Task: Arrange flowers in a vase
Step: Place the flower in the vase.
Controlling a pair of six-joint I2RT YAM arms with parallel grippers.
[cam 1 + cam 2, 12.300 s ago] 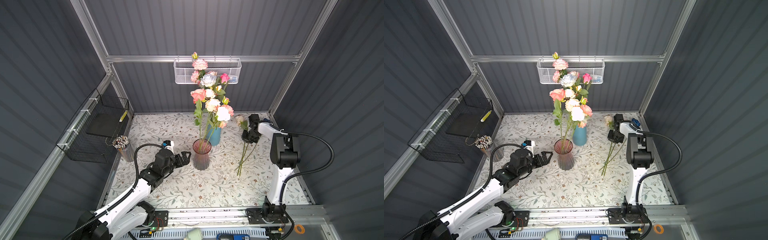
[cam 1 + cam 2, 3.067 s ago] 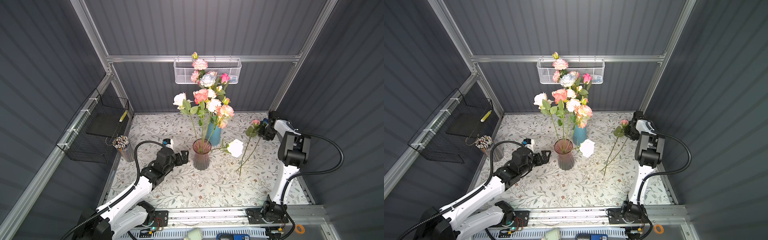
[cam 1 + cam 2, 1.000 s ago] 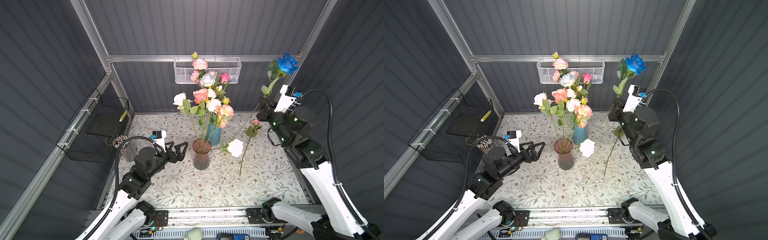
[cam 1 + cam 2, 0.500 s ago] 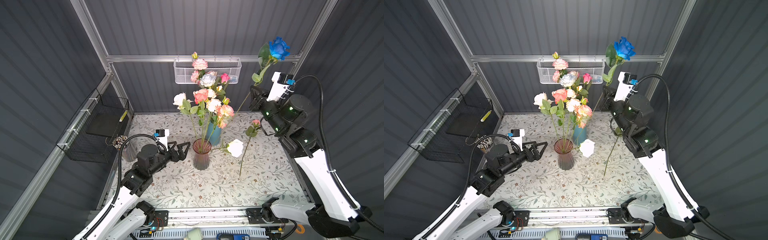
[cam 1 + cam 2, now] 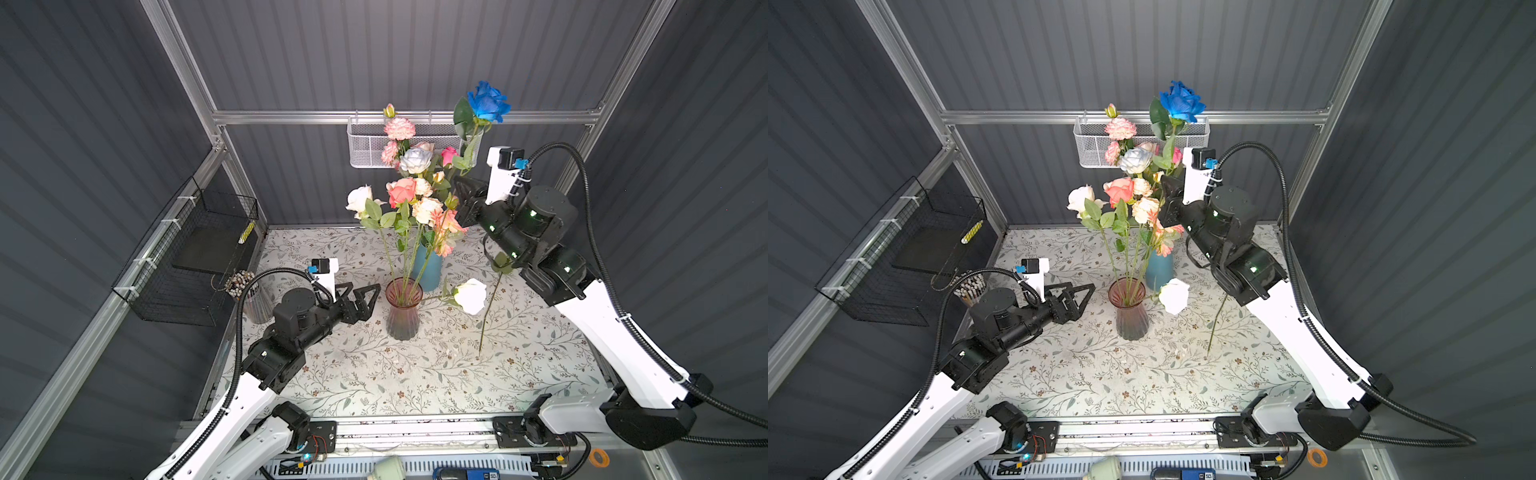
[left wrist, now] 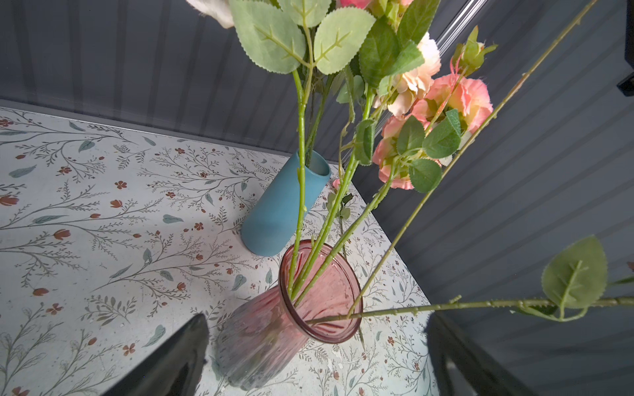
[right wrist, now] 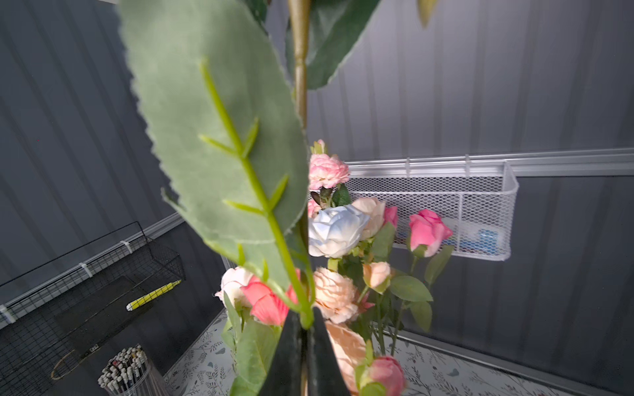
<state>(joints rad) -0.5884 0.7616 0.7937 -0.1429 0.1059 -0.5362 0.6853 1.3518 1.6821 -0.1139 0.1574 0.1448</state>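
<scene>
Blue rose [image 5: 487,102] stands pinched above right tool [image 7: 304,322].

A lab test cell — grey panel walls [image 5: 374,54], aluminium framing [image 5: 291,117].

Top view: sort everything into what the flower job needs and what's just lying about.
Job: blue rose in right pincer; pink vase; blue vase; standing flowers; white rose; loose stem.
Lying about: white basket; black basket; pen cup.
</scene>
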